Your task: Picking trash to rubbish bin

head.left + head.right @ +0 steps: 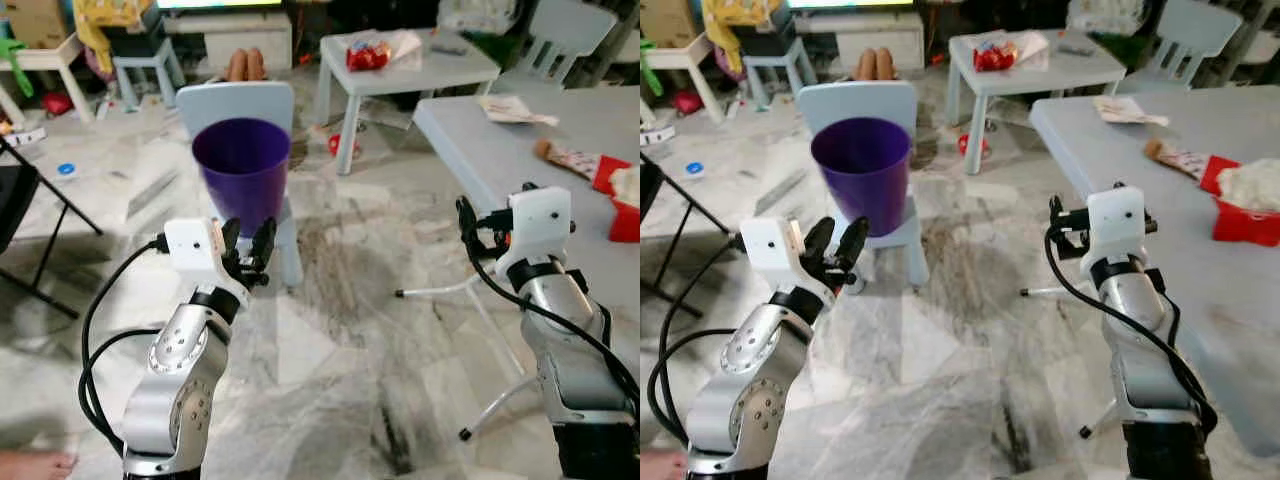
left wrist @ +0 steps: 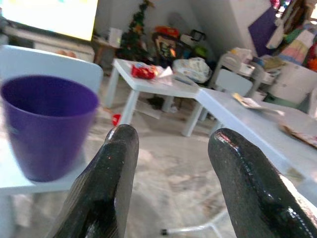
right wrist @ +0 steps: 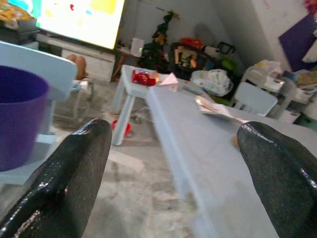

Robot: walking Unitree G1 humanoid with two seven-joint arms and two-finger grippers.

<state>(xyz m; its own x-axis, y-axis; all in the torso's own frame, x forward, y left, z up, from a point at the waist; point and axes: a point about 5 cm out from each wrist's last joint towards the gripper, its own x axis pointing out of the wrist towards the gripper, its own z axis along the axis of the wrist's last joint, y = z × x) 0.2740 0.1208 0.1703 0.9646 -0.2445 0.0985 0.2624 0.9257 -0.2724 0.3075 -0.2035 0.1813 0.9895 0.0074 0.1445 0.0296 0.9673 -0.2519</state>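
The round plastic bin ahead of me is deep purple, standing on a pale blue-grey child's chair. Beyond the bin, a pale grey low table carries a red crinkled wrapper. The marble-patterned floor around the bin is grey-white with dark veins. My own arms are silver with glossy black fingers.

One purple bin stands on one small pale chair at twelve o'clock. Two pale tables: a small one at one o'clock, a long one at two o'clock. Two red packets: one on the small table, one on the long table. A second pale chair sits at one o'clock.
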